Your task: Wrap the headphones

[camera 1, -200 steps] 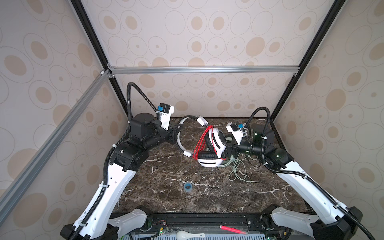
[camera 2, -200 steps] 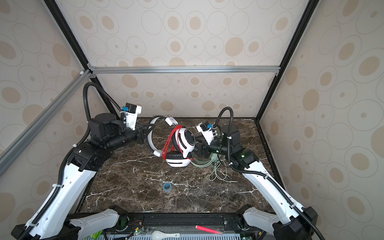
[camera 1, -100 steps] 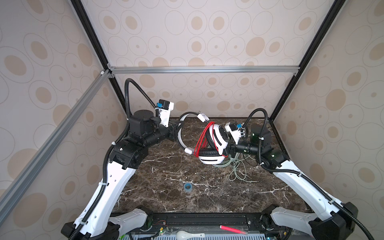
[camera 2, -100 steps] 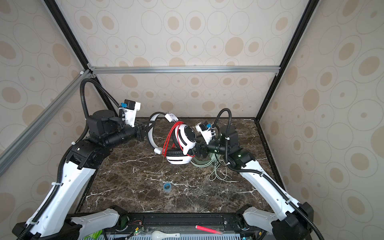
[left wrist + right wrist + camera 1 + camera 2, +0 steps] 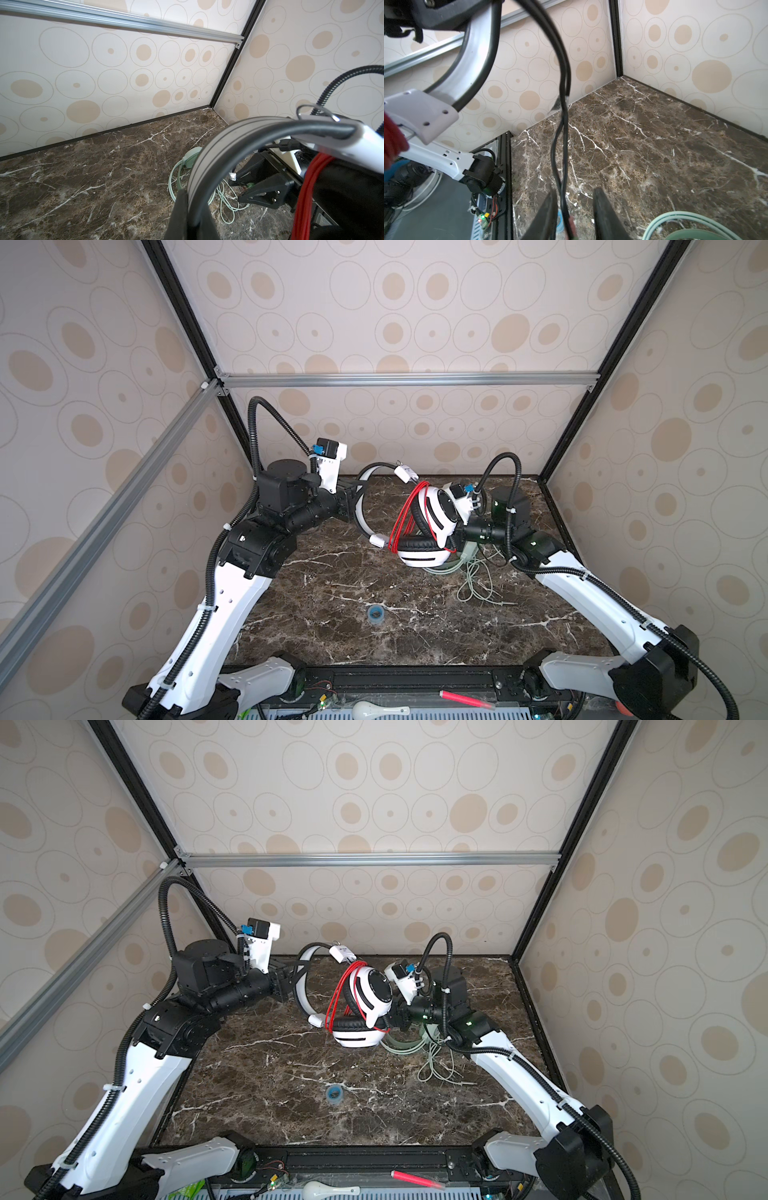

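Observation:
The white-and-black headphones (image 5: 440, 510) (image 5: 374, 990) hang above the marble at the back, with the red cord (image 5: 409, 510) (image 5: 340, 990) looped round them. My left gripper (image 5: 353, 499) (image 5: 291, 979) (image 5: 193, 207) is shut on their headband (image 5: 228, 133). My right gripper (image 5: 395, 1017) (image 5: 574, 191) sits behind the ear cups, jaws apart, with a thin black wire (image 5: 560, 145) running between them. The mint-green headphones (image 5: 451, 568) (image 5: 190, 158) (image 5: 675, 222) lie under the right arm, and their pale cord (image 5: 473, 585) is loose on the table.
A small blue ring (image 5: 376, 614) (image 5: 333, 1091) lies on the marble in front. A red pen (image 5: 465, 699) and a white spoon (image 5: 382, 711) lie on the front rail. Patterned walls close in the back and both sides.
The right gripper's jaws have come closer together round the black wire. The held headphones rose slightly and stayed raised, and the right arm pressed in closer behind the ear cups.

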